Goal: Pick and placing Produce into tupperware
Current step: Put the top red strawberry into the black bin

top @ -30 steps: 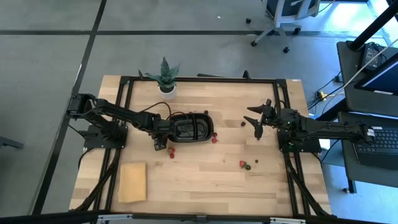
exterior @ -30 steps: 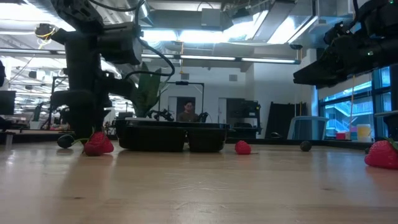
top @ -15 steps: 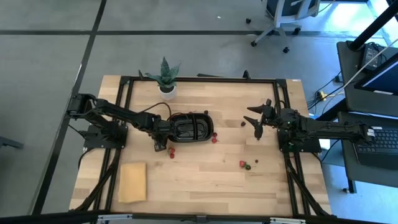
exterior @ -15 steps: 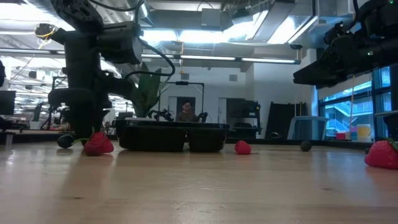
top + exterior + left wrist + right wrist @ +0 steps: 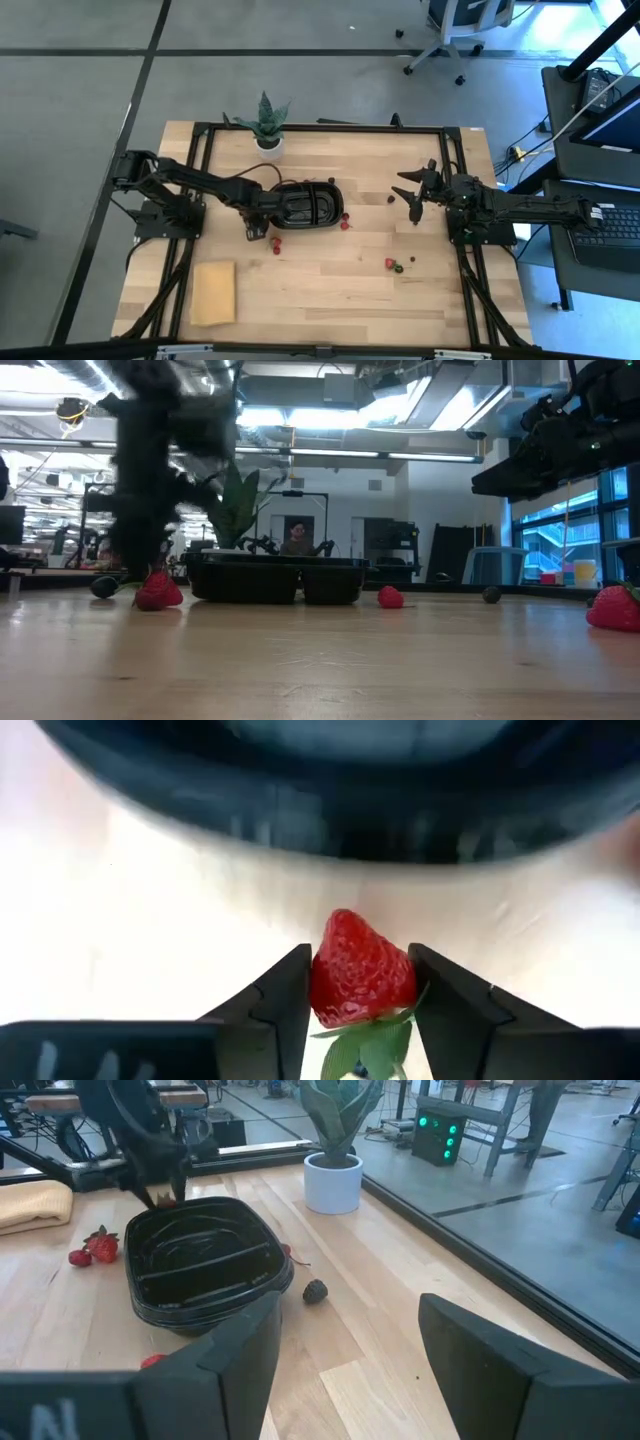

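Here the black tray (image 5: 305, 203) sits mid-counter (image 5: 340, 290), a potted plant (image 5: 266, 125) behind it near the far edge and a tan block (image 5: 213, 292) near the front left corner. The left gripper (image 5: 360, 995), just beside the tray's left end, has its fingers (image 5: 285, 1005) clamped on a strawberry (image 5: 360, 970). The right gripper (image 5: 345, 1345) hangs spread, empty, toward the right edge. Other berries (image 5: 395, 264) lie scattered; the low view blurs the left arm

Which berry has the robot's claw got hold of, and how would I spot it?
Find the black tray mid-table. At its left end the left claw grips a red strawberry with green leaves; the other berries lie loose on the wood.
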Action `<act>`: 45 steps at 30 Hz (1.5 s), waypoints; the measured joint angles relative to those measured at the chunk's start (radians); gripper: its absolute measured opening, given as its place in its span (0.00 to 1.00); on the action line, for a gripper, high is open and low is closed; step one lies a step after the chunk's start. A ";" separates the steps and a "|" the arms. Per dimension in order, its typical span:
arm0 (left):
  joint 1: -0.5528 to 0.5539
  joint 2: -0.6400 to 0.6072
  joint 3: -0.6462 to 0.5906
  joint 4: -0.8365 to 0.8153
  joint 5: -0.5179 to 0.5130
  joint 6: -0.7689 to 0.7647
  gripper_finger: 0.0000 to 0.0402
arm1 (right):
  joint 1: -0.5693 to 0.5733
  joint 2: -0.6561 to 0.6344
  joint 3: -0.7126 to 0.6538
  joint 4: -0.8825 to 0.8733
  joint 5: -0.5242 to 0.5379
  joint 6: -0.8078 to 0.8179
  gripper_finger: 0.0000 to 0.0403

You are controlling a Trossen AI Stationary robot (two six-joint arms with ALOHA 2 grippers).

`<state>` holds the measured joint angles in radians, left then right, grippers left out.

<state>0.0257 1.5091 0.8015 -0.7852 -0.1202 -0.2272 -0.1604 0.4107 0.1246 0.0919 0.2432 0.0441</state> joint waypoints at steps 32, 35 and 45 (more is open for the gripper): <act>0.038 0.181 0.308 0.101 0.011 0.291 0.36 | 0.000 0.000 0.000 -0.018 0.000 0.000 0.59; 0.059 0.206 0.308 0.101 0.011 0.291 0.36 | 0.000 0.000 0.000 -0.017 0.000 0.003 0.59; 0.106 0.289 0.308 0.104 0.059 0.290 0.37 | 0.000 0.000 0.000 -0.018 0.000 0.004 0.59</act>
<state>0.1318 1.7979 1.1092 -0.6808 -0.0608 0.0628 -0.1607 0.4106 0.1246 0.0739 0.2428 0.0476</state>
